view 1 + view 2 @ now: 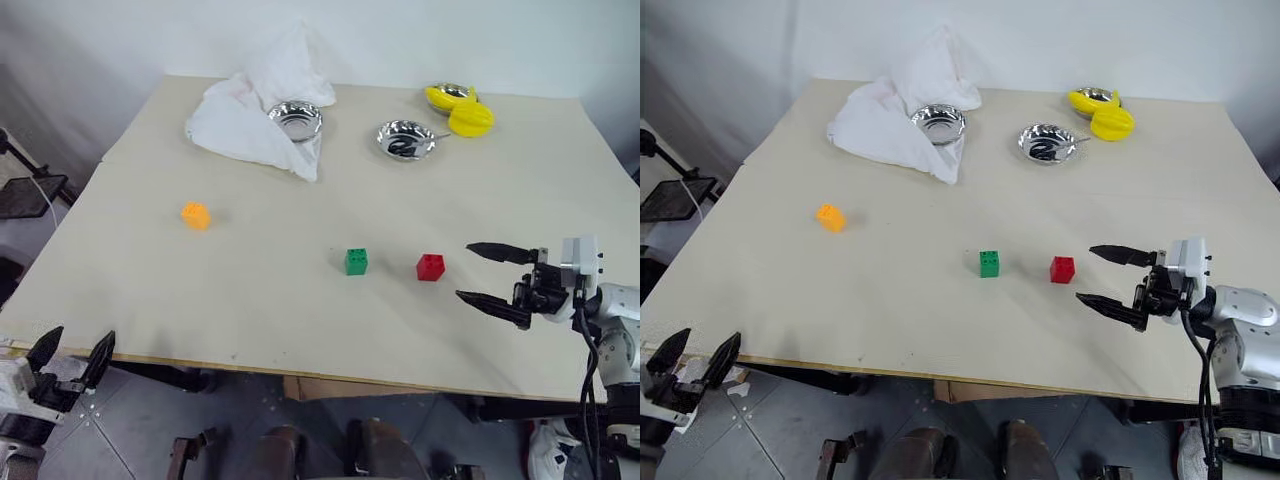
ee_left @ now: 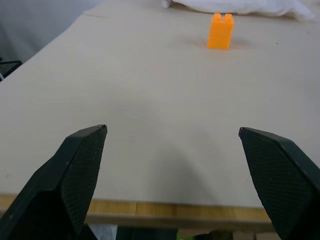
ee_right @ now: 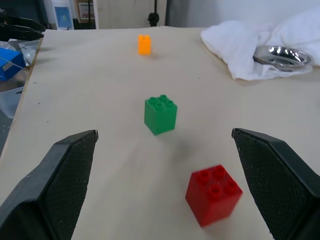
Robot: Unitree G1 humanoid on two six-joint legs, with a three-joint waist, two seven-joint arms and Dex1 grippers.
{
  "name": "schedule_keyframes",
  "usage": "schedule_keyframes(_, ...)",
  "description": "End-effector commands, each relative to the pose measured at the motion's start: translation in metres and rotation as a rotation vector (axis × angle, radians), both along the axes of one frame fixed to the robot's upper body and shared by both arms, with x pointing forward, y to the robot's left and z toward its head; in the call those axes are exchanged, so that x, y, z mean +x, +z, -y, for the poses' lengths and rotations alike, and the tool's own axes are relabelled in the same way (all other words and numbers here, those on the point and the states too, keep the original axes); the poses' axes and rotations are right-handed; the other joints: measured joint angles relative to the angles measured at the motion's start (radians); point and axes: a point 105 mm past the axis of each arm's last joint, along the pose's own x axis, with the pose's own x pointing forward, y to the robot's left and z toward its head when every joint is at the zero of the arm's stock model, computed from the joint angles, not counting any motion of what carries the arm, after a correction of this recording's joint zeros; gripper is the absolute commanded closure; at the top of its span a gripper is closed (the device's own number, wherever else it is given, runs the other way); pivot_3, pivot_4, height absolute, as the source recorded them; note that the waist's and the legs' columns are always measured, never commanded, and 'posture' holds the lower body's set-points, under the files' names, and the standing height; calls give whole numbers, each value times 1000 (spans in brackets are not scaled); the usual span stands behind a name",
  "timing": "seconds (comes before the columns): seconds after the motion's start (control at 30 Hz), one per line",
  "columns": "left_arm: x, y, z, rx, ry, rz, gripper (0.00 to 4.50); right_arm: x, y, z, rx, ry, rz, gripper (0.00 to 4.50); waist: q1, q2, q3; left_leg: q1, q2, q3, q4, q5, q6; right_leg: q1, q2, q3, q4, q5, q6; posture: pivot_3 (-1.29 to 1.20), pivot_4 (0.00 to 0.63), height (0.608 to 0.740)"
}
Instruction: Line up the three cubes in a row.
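Three small studded cubes sit on the pale table (image 1: 300, 310). The orange cube (image 1: 196, 215) lies alone on the left side. The green cube (image 1: 356, 261) and the red cube (image 1: 430, 267) stand close together right of centre. My right gripper (image 1: 487, 275) hovers open just right of the red cube (image 3: 213, 194), pointing at it, with the green cube (image 3: 160, 114) and orange cube (image 3: 144, 44) farther along. My left gripper (image 1: 73, 357) is open and empty off the table's near left edge, facing the orange cube (image 2: 220, 31) across the tabletop.
A crumpled white cloth (image 1: 260, 105) lies at the back, partly around a steel bowl (image 1: 296, 120). A second steel bowl (image 1: 406, 139) stands to its right. Yellow rounded objects (image 1: 470, 117) and another bowl sit at the back right.
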Motion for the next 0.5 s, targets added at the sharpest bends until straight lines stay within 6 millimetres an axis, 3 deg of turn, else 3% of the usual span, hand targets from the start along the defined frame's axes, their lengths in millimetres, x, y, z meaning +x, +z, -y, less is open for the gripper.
schedule_keyframes(0.03,16,20,15,20,-51,59,13,1,7,1,11,-12,43,0,1,0,0,0,0,0,0,0,0,0,0,0,-1,0,0,0,150,740)
schedule_keyframes(0.2,62,34,36,21,-152,32,13,1,6,-2,14,-14,45,0,-3,0,0,1,0,0,0,1,-1,-1,0,0,1,0,-1,0,150,740)
schedule_keyframes(0.37,121,54,23,-44,-60,19,13,-6,6,-13,11,18,49,0,-5,1,0,1,0,0,-2,1,-3,-3,1,-1,3,1,-1,0,150,740)
schedule_keyframes(0.5,163,62,43,-47,-128,-36,13,-9,9,-20,65,17,56,0,-9,0,0,0,0,0,-2,2,-4,-4,1,-1,4,1,0,0,150,740)
